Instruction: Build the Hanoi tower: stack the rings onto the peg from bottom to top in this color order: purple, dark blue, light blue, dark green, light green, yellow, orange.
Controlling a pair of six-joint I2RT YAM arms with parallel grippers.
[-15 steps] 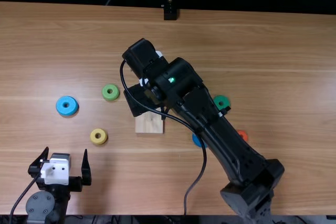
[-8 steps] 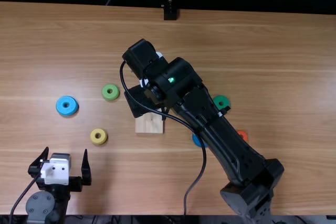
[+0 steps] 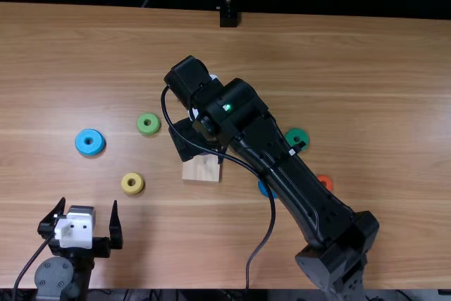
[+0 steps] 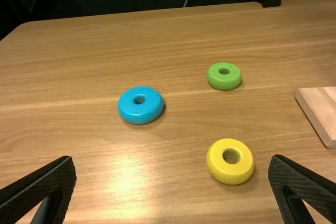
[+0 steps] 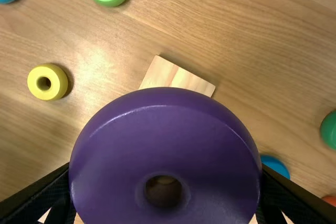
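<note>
- Right tool [image 3: 189,137]: closed on the thick, glossy purple ring [image 5: 165,150], near the square, pale wooden base [image 3: 201,169].
- Left tool [image 3: 88,206]: wide apart, at the tabletop's [image 3: 380,103] near-left corner.
- Round light blue [image 3: 90,142], light green [image 3: 142,125] and yellow rings [image 3: 126,183]: toward the left edge.
- Dark green [image 3: 293,134], dark blue [image 3: 266,189] and orange ones [image 3: 325,180]: right of the base.

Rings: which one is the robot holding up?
The purple ring, held in the right gripper. The other rings aren't purple, and they lie on the table.

Wooden tabletop [image 3: 380,75]: left, light-blue ring [image 3: 89,149], light-green ring [image 3: 148,130], yellow ring [image 3: 132,190]; middle, base [image 3: 201,169]; right, dark-green ring [image 3: 297,132], dark-blue ring [image 3: 264,188], orange ring [image 3: 324,177].
</note>
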